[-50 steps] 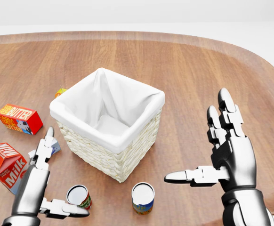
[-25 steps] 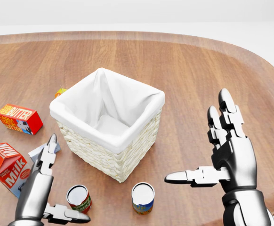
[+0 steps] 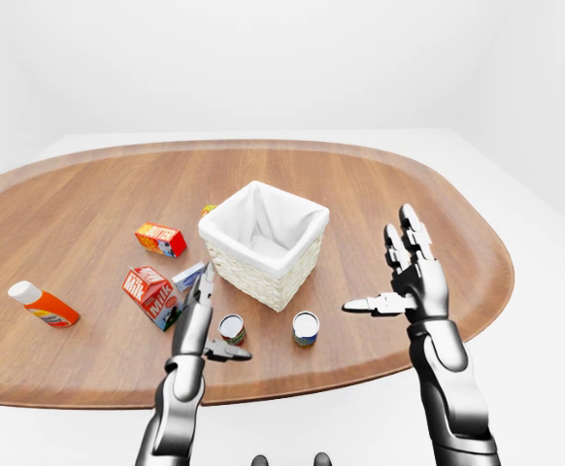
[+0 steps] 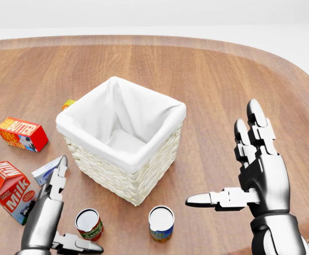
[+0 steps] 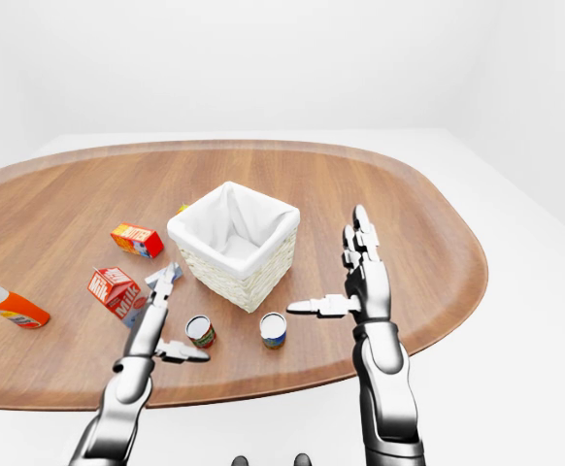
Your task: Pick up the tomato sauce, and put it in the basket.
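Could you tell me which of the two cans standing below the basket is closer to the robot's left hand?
The red-and-green can, the left one in the head view, sits right between the open left hand's thumb and fingers. The blue-labelled can stands apart to its right.

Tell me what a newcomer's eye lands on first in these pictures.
The square white-lined wicker basket sits mid-table on the oval wooden table. Two silver five-finger hands flank it low in the head view: the right hand spread open, the left hand open beside a red-and-green-labelled can. A red milk carton and red butter box lie left.
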Motion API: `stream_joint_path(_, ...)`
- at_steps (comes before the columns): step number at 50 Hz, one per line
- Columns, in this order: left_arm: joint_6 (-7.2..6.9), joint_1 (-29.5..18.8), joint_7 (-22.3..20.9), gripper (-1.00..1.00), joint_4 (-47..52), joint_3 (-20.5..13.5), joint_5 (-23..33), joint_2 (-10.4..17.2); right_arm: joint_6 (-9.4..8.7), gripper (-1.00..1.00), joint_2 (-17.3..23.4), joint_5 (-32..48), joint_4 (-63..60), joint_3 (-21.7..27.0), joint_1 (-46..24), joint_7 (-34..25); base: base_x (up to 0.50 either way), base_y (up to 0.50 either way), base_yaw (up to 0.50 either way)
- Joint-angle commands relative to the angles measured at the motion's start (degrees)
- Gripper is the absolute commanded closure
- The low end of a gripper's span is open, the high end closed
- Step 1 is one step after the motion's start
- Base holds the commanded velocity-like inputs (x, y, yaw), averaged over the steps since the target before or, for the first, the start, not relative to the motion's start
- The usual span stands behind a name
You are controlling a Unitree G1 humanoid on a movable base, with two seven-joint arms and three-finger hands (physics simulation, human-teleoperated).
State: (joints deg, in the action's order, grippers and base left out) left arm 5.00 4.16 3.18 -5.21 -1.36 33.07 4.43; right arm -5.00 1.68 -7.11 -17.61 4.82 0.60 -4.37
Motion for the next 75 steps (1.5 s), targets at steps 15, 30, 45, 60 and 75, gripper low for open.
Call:
stream_joint_path(15, 0.00, -1.93, 1.36, -0.99, -3.40, 0.10, 0.21, 0.33, 0.00, -1.00, -0.02, 0.06, 0.12, -0.07, -0.10, 0.04, 0.00, 0.00, 0.00)
stream_joint_path(30, 0.00, -1.92, 2.21, -0.99, -4.80, 0.58, 0.98, 0.36, 0.00, -1.00, 0.00, 0.05, 0.11, -0.07, -0.18, 0.10, 0.00, 0.00, 0.00)
stream_joint_path(45, 0.00, -2.70, 3.07, -0.99, -7.28, 0.76, 1.20, 0.45, 0.00, -1.00, 0.05, 0.06, 0.95, 0.02, -0.46, 0.04, 0.00, 0.00, 0.00)
stream_joint_path(60, 0.00, -4.04, 4.46, -0.98, -10.76, 1.09, 1.56, 0.61, 0.00, -1.00, 0.07, 0.01, 1.44, 0.03, -0.36, -0.05, 0.00, 0.00, 0.00)
stream_joint_path(75, 0.00, -4.33, 5.38, -0.98, -11.70, 1.52, 2.28, 0.57, 0.00, -1.00, 0.07, 0.00, 1.35, 0.03, -0.40, -0.02, 0.00, 0.00, 0.00)
